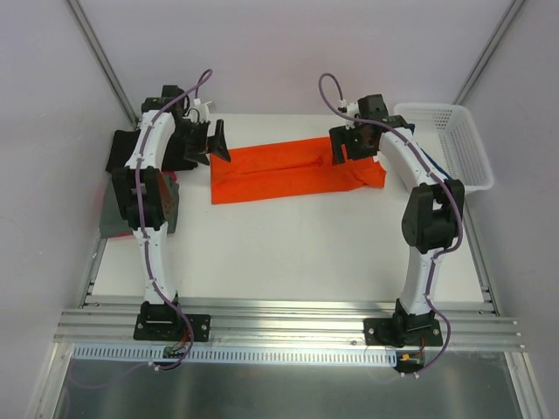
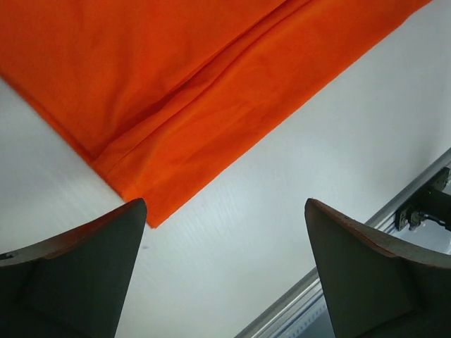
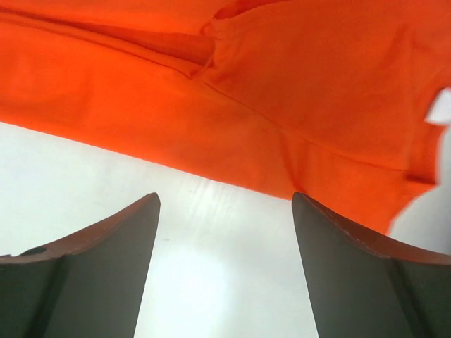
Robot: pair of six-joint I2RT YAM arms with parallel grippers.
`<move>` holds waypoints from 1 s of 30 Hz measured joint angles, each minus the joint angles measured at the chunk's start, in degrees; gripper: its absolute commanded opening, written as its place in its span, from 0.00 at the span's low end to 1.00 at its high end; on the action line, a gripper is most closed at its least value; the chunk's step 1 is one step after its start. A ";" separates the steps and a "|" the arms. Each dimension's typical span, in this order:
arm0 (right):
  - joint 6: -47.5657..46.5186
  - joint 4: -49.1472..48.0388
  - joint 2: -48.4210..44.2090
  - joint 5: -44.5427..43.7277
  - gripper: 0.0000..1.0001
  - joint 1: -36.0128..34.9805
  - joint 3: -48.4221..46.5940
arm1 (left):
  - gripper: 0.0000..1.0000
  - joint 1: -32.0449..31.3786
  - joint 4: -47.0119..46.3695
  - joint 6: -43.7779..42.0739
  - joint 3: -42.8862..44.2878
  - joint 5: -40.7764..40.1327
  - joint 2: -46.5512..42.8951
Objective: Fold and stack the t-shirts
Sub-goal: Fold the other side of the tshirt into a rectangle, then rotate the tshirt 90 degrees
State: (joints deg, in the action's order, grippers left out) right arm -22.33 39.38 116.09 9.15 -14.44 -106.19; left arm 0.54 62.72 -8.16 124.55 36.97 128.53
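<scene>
A bright orange-red t-shirt [image 1: 288, 170] lies folded into a long strip across the far middle of the white table [image 1: 288, 253]. My left gripper [image 1: 214, 144] hovers at the strip's left end, open and empty. In the left wrist view the shirt's corner [image 2: 197, 77] lies just beyond the fingertips, with bare table between them [image 2: 225, 211]. My right gripper [image 1: 343, 147] hangs over the strip's right end, also open. The right wrist view shows the sleeve end of the shirt [image 3: 282, 91] past the empty gripper [image 3: 225, 201]. Dark grey [image 1: 118, 214] and black [image 1: 122, 155] t-shirts lie at the table's left edge.
A white mesh basket [image 1: 445, 140] stands at the far right corner, behind the right arm. An aluminium rail [image 1: 288, 319] runs along the near edge by both arm bases. Grey walls close in the left, right and back.
</scene>
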 measured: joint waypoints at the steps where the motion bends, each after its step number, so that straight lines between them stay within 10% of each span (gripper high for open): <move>1: 2.49 -0.09 0.00 2.01 0.82 0.81 0.17 | 0.94 -0.72 -0.74 0.68 0.92 0.66 0.00; 4: 9.88 -0.83 0.07 7.06 0.82 3.65 0.37 | 0.81 -3.78 -5.97 3.02 2.60 1.07 0.00; 14: 13.68 -3.63 9.29 10.80 0.83 4.39 -8.35 | 0.85 -7.17 -24.87 8.22 10.69 -4.00 8.76; 30: 13.97 -3.61 18.53 11.34 0.82 4.59 -9.88 | 0.86 -6.47 -27.63 10.80 9.51 -6.21 16.55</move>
State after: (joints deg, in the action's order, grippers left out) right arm -8.36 35.77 134.63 20.49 -9.85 -116.07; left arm -5.93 35.09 2.63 134.06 30.76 145.08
